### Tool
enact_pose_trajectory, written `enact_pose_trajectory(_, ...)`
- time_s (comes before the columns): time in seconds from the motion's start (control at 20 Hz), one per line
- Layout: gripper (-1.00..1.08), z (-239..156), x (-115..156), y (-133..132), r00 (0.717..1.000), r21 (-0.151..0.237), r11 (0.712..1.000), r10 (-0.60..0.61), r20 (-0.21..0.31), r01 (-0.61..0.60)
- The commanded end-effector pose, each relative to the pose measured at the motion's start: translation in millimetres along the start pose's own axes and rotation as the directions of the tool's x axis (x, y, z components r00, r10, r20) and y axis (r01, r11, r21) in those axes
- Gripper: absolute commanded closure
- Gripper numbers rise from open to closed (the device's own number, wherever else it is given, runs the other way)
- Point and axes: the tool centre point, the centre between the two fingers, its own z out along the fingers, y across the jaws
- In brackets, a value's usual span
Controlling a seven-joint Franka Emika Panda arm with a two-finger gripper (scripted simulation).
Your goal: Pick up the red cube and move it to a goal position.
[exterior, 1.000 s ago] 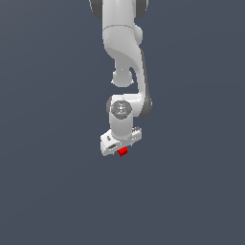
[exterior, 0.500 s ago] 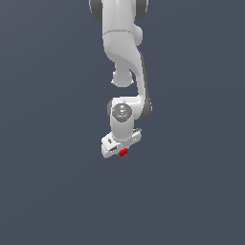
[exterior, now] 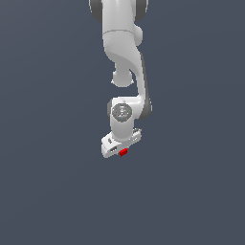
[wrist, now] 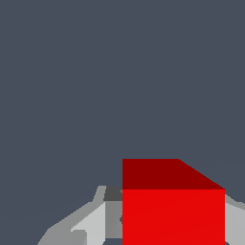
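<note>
A: Where is the red cube [exterior: 123,152] seen?

B: It is seen at the lower tip of the claw [exterior: 121,151], near the middle of the exterior view, with only a small red corner showing below the white claw body. In the wrist view the red cube [wrist: 173,210] is shown large, pressed between the grey fingers [wrist: 95,217] on either side, so the claw is taken to be pinching it.

A: What is changed against the earlier pictures?

B: Very little is changed. The arm [exterior: 125,57] is still hung down from the top edge, and the cube is still held in the claw. The wrist and claw are seen at about the same height as half a second ago, and the cube with them. The dark grey surface [exterior: 48,191] is shown plain around them.
</note>
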Motion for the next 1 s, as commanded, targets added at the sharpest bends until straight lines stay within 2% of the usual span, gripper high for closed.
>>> enact_pose_trajectory(0.0, 1.08, -3, 0, 0, 1.0, 0.0, 1.0, 0.0, -0.001, 0.0)
enact_pose_trajectory(0.45, 1.08, -43, -9, 4, 1.0, -0.001, 1.0, 0.0, -0.001, 0.0)
enact_pose_trajectory(0.95, 1.08, -141, -29, 12, 1.0, -0.001, 1.0, -0.001, 0.0, 0.001)
